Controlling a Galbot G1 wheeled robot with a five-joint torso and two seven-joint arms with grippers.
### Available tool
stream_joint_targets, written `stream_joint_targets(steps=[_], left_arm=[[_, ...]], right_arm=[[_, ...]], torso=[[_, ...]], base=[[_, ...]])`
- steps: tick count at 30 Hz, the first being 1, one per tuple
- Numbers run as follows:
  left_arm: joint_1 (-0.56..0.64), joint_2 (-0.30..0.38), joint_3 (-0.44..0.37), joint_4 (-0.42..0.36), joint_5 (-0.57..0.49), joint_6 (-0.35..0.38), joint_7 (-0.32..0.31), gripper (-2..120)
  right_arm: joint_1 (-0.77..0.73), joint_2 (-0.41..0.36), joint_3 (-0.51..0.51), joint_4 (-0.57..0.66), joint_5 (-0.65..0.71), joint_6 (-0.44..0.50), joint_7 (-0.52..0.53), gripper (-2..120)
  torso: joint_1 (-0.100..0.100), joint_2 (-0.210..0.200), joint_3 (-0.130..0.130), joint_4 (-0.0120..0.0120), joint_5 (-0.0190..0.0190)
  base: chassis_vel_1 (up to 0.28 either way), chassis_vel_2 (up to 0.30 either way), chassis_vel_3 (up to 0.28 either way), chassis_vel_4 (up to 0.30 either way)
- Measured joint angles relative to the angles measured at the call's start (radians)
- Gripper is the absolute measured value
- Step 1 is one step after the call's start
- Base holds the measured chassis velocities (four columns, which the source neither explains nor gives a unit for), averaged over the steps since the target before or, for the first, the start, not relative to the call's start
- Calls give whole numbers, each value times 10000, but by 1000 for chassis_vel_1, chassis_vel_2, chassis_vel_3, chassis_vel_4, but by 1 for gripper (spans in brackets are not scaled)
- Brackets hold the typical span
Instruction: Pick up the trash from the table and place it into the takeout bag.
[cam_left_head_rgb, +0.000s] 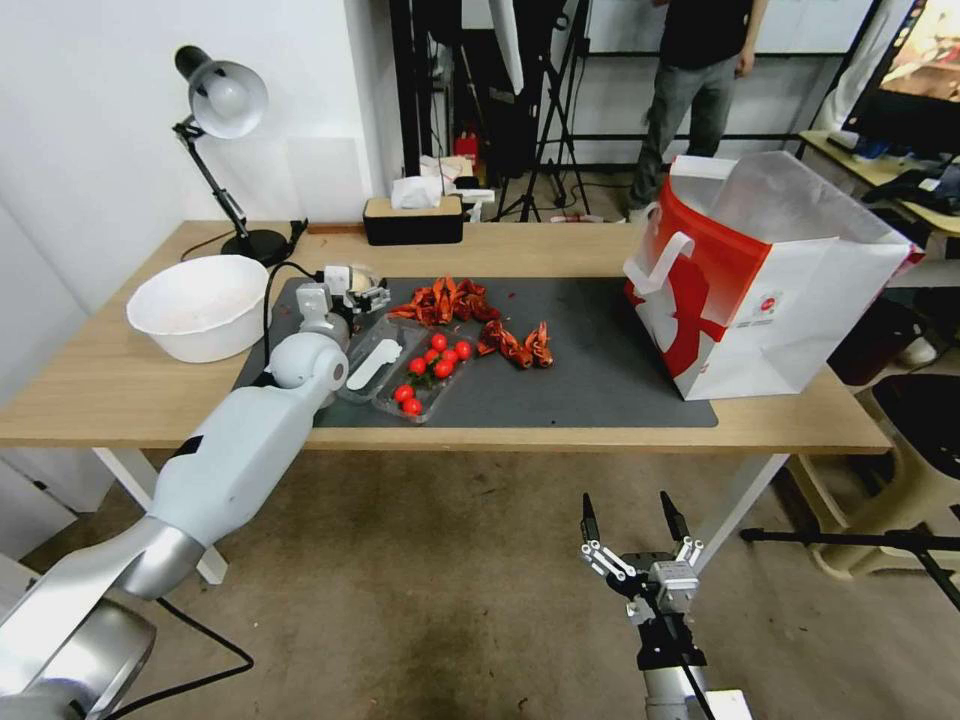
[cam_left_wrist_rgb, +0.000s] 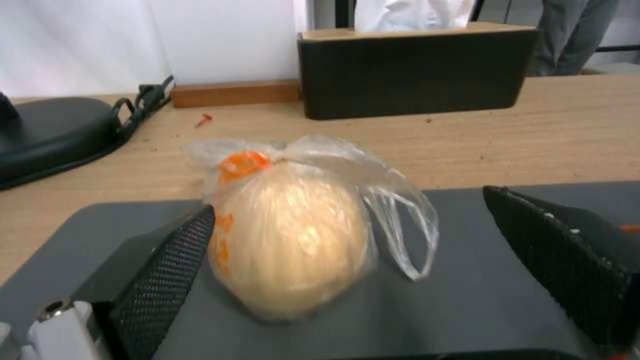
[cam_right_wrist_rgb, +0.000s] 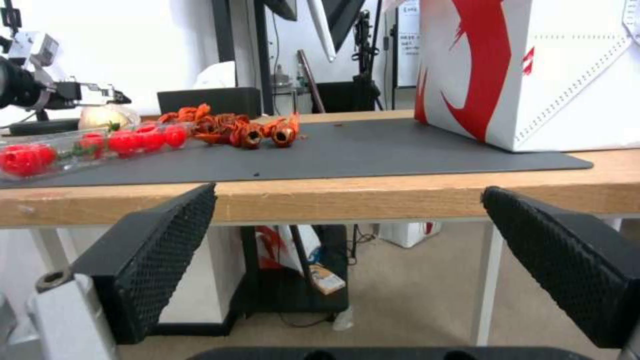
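1. While my left arm reaches over the table (cam_left_head_rgb: 120, 385), my left gripper (cam_left_wrist_rgb: 347, 260) sits low over the far left corner of the dark grey mat (cam_left_head_rgb: 600, 370), fingers spread wide and holding nothing.
2. Between those fingers stands a pale round item in clear wrap (cam_left_wrist_rgb: 293, 240), resting on the mat; the mesh pad of one finger (cam_left_wrist_rgb: 167, 270) is just beside it, perhaps touching, and the other finger (cam_left_wrist_rgb: 567, 260) is well apart from it.
3. Its wrap is knotted on top, with an orange mark near the knot and a loose loop of plastic hanging to one side.
4. Beyond it on the bare wood stand a black tissue box (cam_left_wrist_rgb: 413, 70) and the black base of a desk lamp (cam_left_wrist_rgb: 47, 135).
5. Near my left arm on the mat lies a clear plastic tray (cam_left_head_rgb: 415, 375) with red cherry tomatoes (cam_left_head_rgb: 435, 365), and beside it red crayfish shells (cam_left_head_rgb: 470, 315) lie in loose heaps.
6. At the table's left end stands a white bowl (cam_left_head_rgb: 200, 305).
7. On the right end of the mat the takeout bag (cam_left_head_rgb: 770, 280) stands upright, its mouth open.
8. My right gripper (cam_left_head_rgb: 635, 525) hangs below the table's front edge, released and empty.
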Motion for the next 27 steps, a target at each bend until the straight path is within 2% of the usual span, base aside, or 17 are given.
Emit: stream_joint_targets(steps=[8,12,21,25,27], left_arm=[[-296,-114,115,565,132,146,-120,100],[-389,-101,137,860,294,382,177,100],[-601,-194,140,1510,492,266,629,100],[-680,-257,133,1784,528,157,691,91],[-732,-287,125,1958,557,101,745,82]], right_arm=[[14,19,10,-41,11,3,0,100],[44,29,0,-86,12,1,-1,100],[79,63,-16,-229,16,-17,-5,100],[83,87,-32,-290,16,-18,-8,100],[84,93,-36,-312,16,-18,-9,100]], torso=[[0,0,0,1,0],[-1,0,0,1,-1],[-1,0,0,1,-1],[-2,0,0,1,-1],[-1,0,0,0,0]], base=[[0,0,0,0],[0,0,0,0],[0,0,0,0],[0,0,0,0],[0,0,0,0]])
